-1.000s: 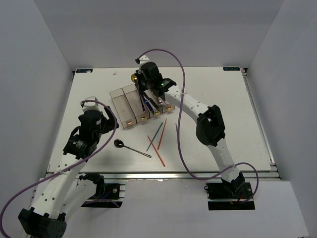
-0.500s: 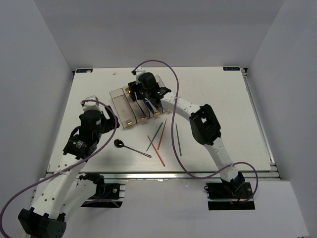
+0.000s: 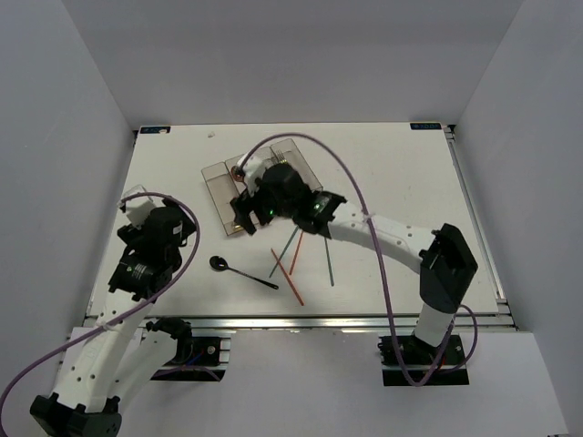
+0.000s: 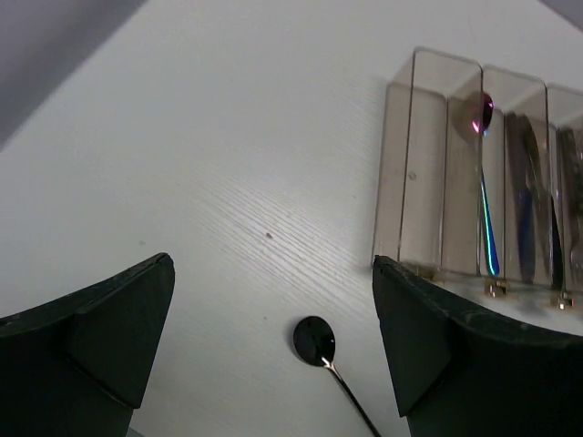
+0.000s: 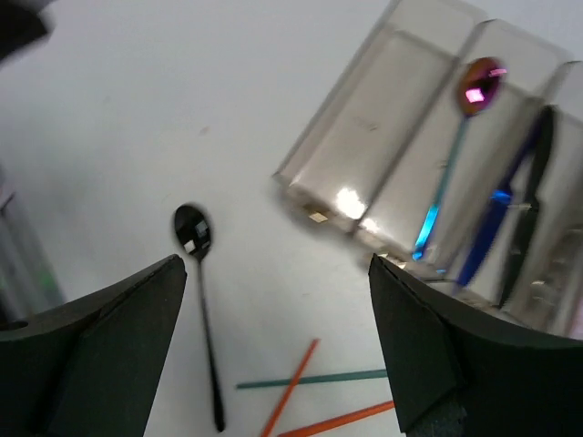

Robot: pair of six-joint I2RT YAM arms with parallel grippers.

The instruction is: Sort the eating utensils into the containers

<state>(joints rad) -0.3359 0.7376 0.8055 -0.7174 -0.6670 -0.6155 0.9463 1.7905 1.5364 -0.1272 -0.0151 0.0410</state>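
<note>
Left gripper [image 4: 271,332]: fingers spread wide, nothing between them. It hangs over the white table [image 4: 182,137], left of the containers.

Slim black spoon [image 3: 241,271]: flat on the table near the front edge, bowl to the left, handle running right. It lies just in front of the bins' near ends and touches neither gripper.

Row of four joined narrow clear-grey plastic bins [image 4: 410,164]: set at a slant on the table. Second bin from the left holds an iridescent spoon with a pink-purple bowl and teal handle [image 5: 451,173]. The next bin holds an iridescent blue knife [image 5: 496,223].

Right gripper [image 5: 278,328]: fingers wide apart, holding nothing, above the near ends of the bins.

Right of the black spoon: thin red chopstick [image 3: 290,282], teal chopstick [image 3: 285,251] and orange chopstick [image 3: 299,244] fanned loosely together. A dark green chopstick [image 3: 328,257] lies just beside them, apart.
</note>
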